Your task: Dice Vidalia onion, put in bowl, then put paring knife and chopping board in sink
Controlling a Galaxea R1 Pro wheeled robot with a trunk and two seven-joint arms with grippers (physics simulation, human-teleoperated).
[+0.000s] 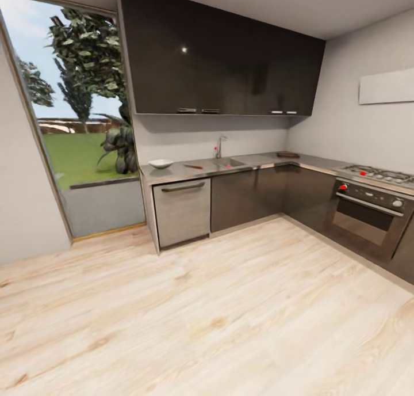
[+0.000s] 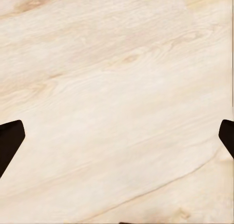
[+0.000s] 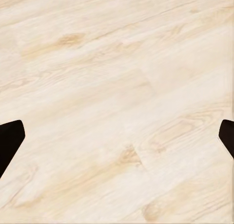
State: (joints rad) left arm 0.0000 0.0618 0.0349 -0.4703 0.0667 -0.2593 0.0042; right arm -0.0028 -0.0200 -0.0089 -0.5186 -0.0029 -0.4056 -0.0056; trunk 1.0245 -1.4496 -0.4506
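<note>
Across the room, the grey countertop runs above dark cabinet fronts. The white bowl stands near its left end. Just right of the bowl lies the red-handled paring knife. The sink comes after the knife, with a chrome tap behind it. The Vidalia onion is hidden inside the basin from here. The dark chopping board rests in the counter's far corner. My left gripper and right gripper hang open over the pale wooden floor, holding nothing.
A wide stretch of light wood floor lies between me and the cabinets. A steel dishwasher front sits under the bowl. An oven with a gas hob stands at the right. A tall window fills the left wall.
</note>
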